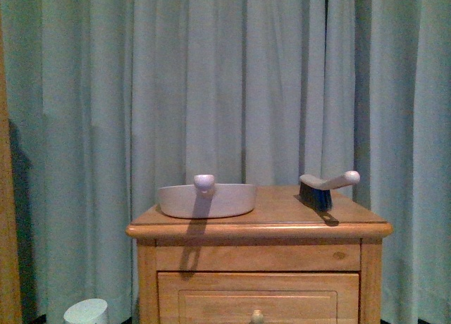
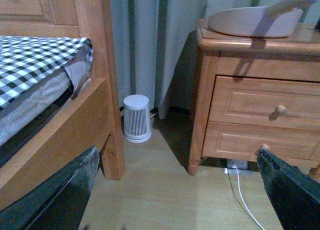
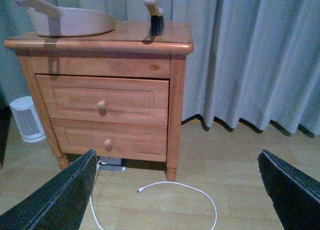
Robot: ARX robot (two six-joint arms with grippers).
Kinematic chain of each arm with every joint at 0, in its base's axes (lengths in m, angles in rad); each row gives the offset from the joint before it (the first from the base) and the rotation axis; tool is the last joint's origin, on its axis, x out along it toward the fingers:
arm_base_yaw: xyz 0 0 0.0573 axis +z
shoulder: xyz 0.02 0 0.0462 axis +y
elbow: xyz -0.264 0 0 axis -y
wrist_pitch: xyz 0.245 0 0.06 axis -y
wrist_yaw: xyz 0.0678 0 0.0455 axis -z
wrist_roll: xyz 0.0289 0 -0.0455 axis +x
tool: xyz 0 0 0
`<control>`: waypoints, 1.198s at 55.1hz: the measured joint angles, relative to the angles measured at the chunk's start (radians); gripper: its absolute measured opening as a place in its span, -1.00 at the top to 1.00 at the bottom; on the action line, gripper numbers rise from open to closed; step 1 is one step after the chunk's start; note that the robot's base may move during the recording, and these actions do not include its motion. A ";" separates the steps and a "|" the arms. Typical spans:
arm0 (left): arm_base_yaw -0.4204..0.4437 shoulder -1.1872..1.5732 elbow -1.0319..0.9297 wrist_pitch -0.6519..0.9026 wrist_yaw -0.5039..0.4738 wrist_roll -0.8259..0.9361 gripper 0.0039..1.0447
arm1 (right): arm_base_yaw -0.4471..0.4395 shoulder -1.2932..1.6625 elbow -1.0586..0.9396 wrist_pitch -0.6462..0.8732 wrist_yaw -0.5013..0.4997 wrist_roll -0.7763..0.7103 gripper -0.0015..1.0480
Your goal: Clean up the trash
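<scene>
1. At the far left, in the left wrist view, I see a bed (image 2: 35,60) with a black-and-white checked cover in a wooden frame; near its post a small white ribbed canister (image 2: 136,117) stands upright on the floor.
2. The left gripper (image 2: 177,152) is released; its two dark fingers (image 2: 60,190) are spread wide at the edges of that view.
3. In the middle, the front view shows a wooden nightstand (image 1: 261,231) before a pale curtain (image 1: 211,77); a white dustpan (image 1: 225,201) rests on the left half of its top, handle toward me; a brush (image 1: 325,187) with a white handle sits on its dark bristles on the right half, apart from the dustpan.
4. The right gripper (image 3: 177,155) is released too, fingers (image 3: 290,190) wide apart; a white cable (image 3: 200,192) loops on the wooden floor (image 3: 240,155) in front of the nightstand.
5. As for the trash, I cannot tell where it lies from any of these views.
</scene>
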 joint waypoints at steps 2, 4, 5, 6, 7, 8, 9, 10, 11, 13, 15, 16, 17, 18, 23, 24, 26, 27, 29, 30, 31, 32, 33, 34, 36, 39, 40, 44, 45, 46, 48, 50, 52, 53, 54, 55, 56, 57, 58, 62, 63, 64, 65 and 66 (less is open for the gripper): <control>0.000 0.000 0.000 0.000 0.000 0.000 -0.86 | 0.000 0.000 0.000 0.000 -0.001 0.000 -0.86; 0.000 0.000 0.000 0.000 0.000 0.000 -0.86 | 0.000 0.000 0.000 0.000 -0.001 0.000 -0.86; 0.000 0.000 0.000 0.000 0.000 0.000 -0.86 | 0.000 0.000 0.000 0.000 0.000 0.000 -0.86; 0.000 0.000 0.000 0.000 0.000 0.000 -0.86 | 0.000 0.000 0.000 0.000 0.000 0.000 -0.86; 0.000 0.000 0.000 0.000 0.002 0.000 -0.86 | 0.000 0.000 0.000 0.000 0.000 0.000 -0.86; 0.000 0.000 0.000 0.000 0.001 0.000 -0.86 | 0.000 0.000 0.000 0.000 0.000 0.000 -0.86; 0.000 0.000 0.000 0.000 0.000 0.000 -0.86 | 0.000 0.000 0.000 0.000 0.000 0.000 -0.86; 0.000 0.000 0.000 0.000 0.000 0.000 -0.86 | 0.000 0.000 0.000 0.000 0.000 0.000 -0.86; 0.000 0.000 0.000 0.000 0.002 0.000 -0.86 | 0.000 0.000 0.000 0.000 -0.001 0.000 -0.86; 0.000 0.000 0.000 0.000 0.000 0.000 -0.86 | 0.000 0.000 0.000 0.000 0.000 0.000 -0.86; 0.000 0.000 0.000 0.000 0.000 0.000 -0.86 | 0.000 0.000 0.000 0.000 0.000 0.000 -0.86; 0.000 0.000 0.000 0.000 0.000 0.000 -0.86 | 0.000 0.000 0.000 0.000 0.000 0.000 -0.86; 0.000 0.000 0.000 0.000 0.000 0.000 -0.86 | 0.000 0.000 0.000 0.000 0.000 0.000 -0.86; 0.000 0.000 0.000 0.000 0.000 0.000 -0.86 | 0.000 0.000 0.000 0.000 0.000 0.000 -0.86; 0.000 0.000 0.000 0.000 0.000 0.000 -0.86 | 0.000 0.000 0.000 0.000 0.000 0.000 -0.86; 0.000 0.000 0.000 0.000 0.000 0.000 -0.86 | 0.000 0.000 0.000 0.000 0.000 0.000 -0.86; 0.000 0.000 0.000 0.000 0.001 0.000 -0.86 | 0.000 0.000 0.000 0.000 0.000 0.000 -0.86; 0.000 0.000 0.000 0.000 0.000 0.000 -0.86 | 0.000 0.000 0.000 0.000 0.000 0.000 -0.86; 0.000 0.000 0.000 0.000 0.000 0.000 -0.86 | 0.000 0.000 0.000 0.000 0.000 0.000 -0.86; 0.000 0.000 0.000 0.000 0.000 0.000 -0.86 | 0.000 0.000 0.000 0.000 0.000 0.000 -0.86; 0.000 0.000 0.000 0.000 0.000 0.000 -0.86 | 0.000 0.000 0.000 0.000 0.000 0.000 -0.86; 0.000 0.000 0.000 0.000 0.000 0.000 -0.86 | 0.000 0.000 0.000 0.000 0.000 0.000 -0.86; 0.000 0.000 0.000 0.000 0.000 0.000 -0.86 | 0.000 0.000 0.000 0.000 0.000 0.000 -0.86; 0.000 0.000 0.000 0.000 0.000 0.000 -0.86 | 0.000 0.000 0.000 0.000 0.000 0.000 -0.86; 0.000 0.000 0.000 0.000 0.000 0.000 -0.86 | 0.000 0.000 0.000 0.000 0.000 0.000 -0.86; 0.000 0.000 0.000 0.000 0.000 0.000 -0.86 | 0.000 0.000 0.000 0.000 0.000 0.000 -0.86; 0.000 0.000 0.000 0.000 0.000 0.000 -0.86 | 0.000 0.000 0.000 0.000 0.000 0.000 -0.86; 0.000 0.000 0.000 0.000 0.000 0.000 -0.86 | 0.000 0.000 0.000 0.000 0.000 0.000 -0.86; 0.000 0.000 0.000 0.000 0.000 0.000 -0.86 | 0.000 0.000 0.000 0.000 0.000 0.000 -0.86; 0.000 0.000 0.000 0.000 0.002 0.000 -0.86 | 0.000 0.000 0.000 0.000 0.000 0.000 -0.86; 0.000 0.000 0.000 0.000 0.000 0.000 -0.86 | 0.000 0.000 0.000 0.000 0.000 0.000 -0.86; 0.000 0.000 0.000 0.000 0.000 0.000 -0.86 | 0.000 0.000 0.000 0.000 0.001 0.000 -0.86; 0.000 0.000 0.000 0.000 0.001 0.000 -0.86 | 0.000 0.000 0.000 0.000 0.000 0.000 -0.86; 0.000 0.000 0.000 0.000 0.000 0.000 -0.86 | 0.000 0.000 0.000 0.000 0.000 0.000 -0.86; 0.000 0.000 0.000 0.000 0.000 0.000 -0.86 | 0.000 0.000 0.000 0.000 0.000 0.000 -0.86; 0.000 0.000 0.000 0.000 0.000 0.000 -0.86 | 0.000 0.000 0.000 0.000 0.000 0.000 -0.86; 0.000 0.000 0.000 0.000 0.000 0.000 -0.86 | 0.000 0.000 0.000 0.000 0.000 0.000 -0.86; 0.000 0.000 0.000 0.000 0.000 0.000 -0.86 | 0.000 0.000 0.000 0.000 0.000 0.000 -0.86; 0.000 0.000 0.000 0.000 0.001 0.000 -0.86 | 0.000 0.000 0.000 0.000 0.000 0.000 -0.86; 0.000 0.000 0.000 0.000 0.000 0.000 -0.86 | 0.000 0.000 0.000 0.000 0.000 0.000 -0.86; 0.000 0.000 0.000 0.000 0.000 0.000 -0.86 | 0.000 0.000 0.000 0.000 0.000 0.000 -0.86; 0.000 0.000 0.000 0.000 0.000 0.000 -0.86 | 0.000 0.000 0.000 0.000 0.000 0.000 -0.86; 0.000 0.000 0.000 0.000 0.000 0.000 -0.86 | 0.000 0.000 0.000 0.000 0.000 0.000 -0.86; 0.000 0.000 0.000 0.000 0.000 0.000 -0.86 | 0.000 0.000 0.000 0.000 0.000 0.000 -0.86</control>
